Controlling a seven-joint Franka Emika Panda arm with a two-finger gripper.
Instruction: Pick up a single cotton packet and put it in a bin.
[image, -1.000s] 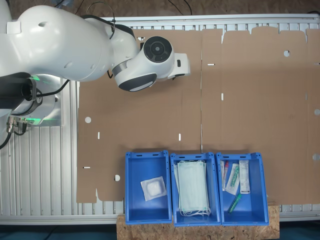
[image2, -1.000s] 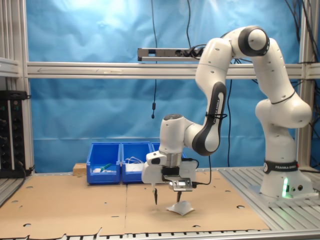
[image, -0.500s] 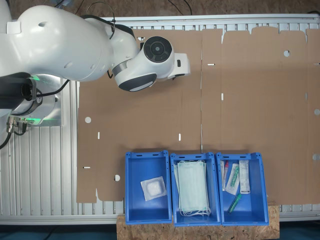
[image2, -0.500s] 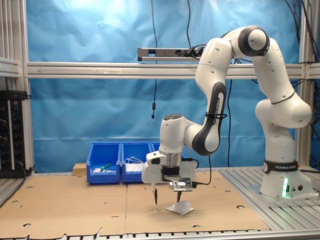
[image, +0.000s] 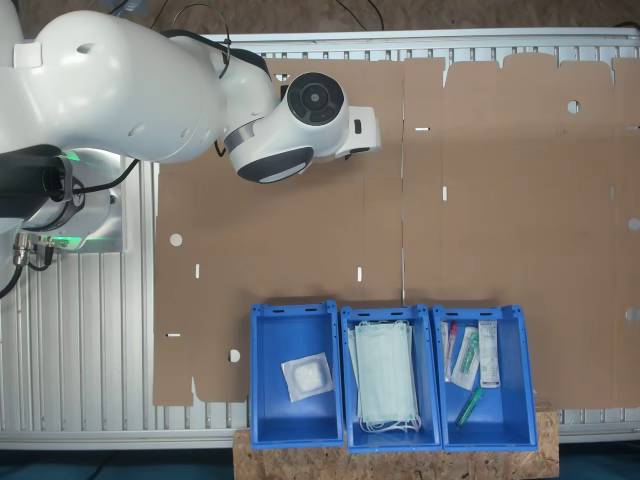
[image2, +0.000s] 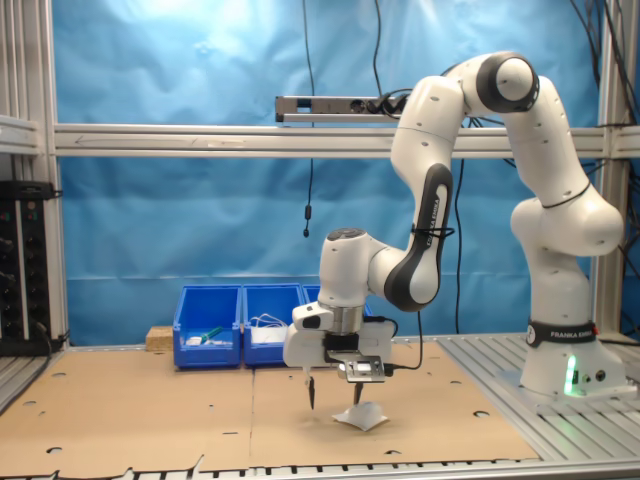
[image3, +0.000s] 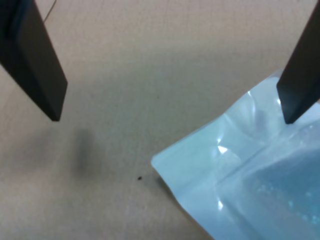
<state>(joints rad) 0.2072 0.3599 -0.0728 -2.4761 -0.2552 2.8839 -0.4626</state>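
Nothing moved since before, claw (image2: 333, 397) spread wide, cotton packet (image2: 362, 415) under one fingertip

A blue backdrop curtain (image2: 180, 200) hangs behind an aluminium frame (image2: 200, 140) — brown cardboard sheets (image2: 150, 410) cover the table.

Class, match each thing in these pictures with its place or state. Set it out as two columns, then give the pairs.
1. gripper
2. face masks
3. cotton packet
4. long packets

A. middle bin
B. on the cardboard, under one finger
C. open, above the cardboard
D. end bin at the first exterior view's right

Pairs: 1-C, 2-A, 3-B, 4-D
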